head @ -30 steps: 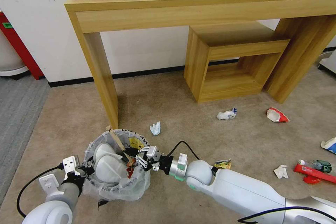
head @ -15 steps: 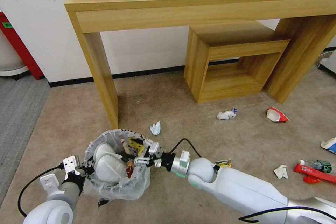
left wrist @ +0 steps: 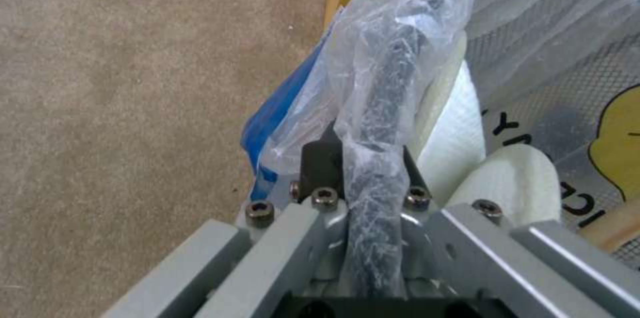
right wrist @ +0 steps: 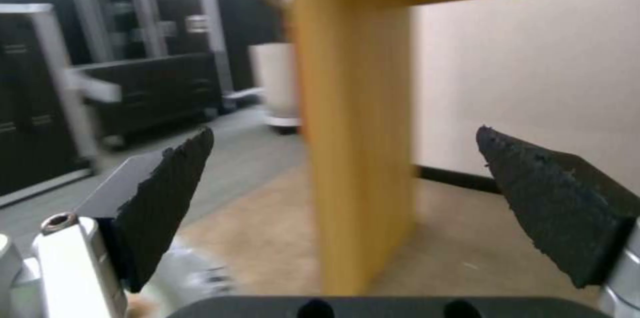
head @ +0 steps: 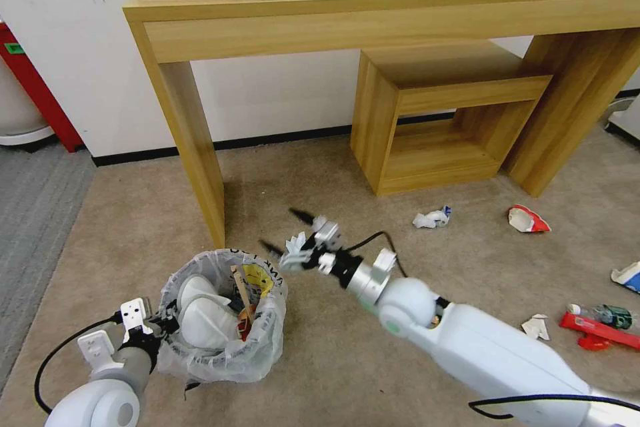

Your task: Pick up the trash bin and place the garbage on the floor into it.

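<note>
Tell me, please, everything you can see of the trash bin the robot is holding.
The trash bin is small and round, lined with a crinkly translucent whitish bag with black lettering at the rim. It stands upright on the beige carpet beside the wooden table's leg. Inside lie two white slippers, a wooden stick and a red wrapper. The left gripper is clamped on its bag-covered rim.

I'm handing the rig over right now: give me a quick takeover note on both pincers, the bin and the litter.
Left pincer: shut on the rim of the small round plastic-lined trash bin.
Right pincer: open, empty, raised beside the wooden table leg.
Done: two white slippers, a wooden stick and a wrapper are in the bin.
Left on the beige carpet: white crumpled paper, red-white cup, red packet, green-labelled bottle, paper scrap.
</note>
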Robot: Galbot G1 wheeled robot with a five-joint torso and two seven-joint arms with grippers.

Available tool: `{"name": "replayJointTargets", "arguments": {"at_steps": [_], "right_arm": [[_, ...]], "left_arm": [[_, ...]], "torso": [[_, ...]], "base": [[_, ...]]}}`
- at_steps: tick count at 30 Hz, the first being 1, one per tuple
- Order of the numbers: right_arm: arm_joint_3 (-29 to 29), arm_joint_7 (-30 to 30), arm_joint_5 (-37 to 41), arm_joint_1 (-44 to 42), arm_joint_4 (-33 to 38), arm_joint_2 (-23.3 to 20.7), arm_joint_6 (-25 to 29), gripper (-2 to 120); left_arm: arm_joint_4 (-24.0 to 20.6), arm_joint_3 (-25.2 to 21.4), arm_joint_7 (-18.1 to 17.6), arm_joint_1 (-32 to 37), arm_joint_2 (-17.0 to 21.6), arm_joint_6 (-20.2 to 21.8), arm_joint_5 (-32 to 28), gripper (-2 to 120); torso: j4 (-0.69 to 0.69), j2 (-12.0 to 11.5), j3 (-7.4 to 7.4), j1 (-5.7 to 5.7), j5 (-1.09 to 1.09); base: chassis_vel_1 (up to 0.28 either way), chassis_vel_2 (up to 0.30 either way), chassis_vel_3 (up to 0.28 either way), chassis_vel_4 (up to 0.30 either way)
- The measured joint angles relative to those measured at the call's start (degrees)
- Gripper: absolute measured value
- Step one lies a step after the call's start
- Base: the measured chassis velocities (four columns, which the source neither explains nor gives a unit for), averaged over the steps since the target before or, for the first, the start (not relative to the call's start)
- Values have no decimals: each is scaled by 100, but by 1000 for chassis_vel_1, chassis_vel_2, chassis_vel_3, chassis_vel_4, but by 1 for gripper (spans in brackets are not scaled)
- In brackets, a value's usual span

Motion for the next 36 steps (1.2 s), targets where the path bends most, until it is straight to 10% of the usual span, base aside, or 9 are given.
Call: {"name": "replayJointTargets", "arguments": {"at_steps": [19,36], "right_arm": [[4093,2368,377,-3134,1213,-1331,-1561,100],[4646,2659,194,-3414,1085,-1155,-1696,100]], "left_arm": [[-61,16,43,120,215,-24,42,1],[-206,-151,-56,329,385,59,-22,1]], "torso": [[-1,0,-1,0,-1],[0,0,-1,0,-1]], "base": [[0,0,0,0],[0,0,0,0]]}}
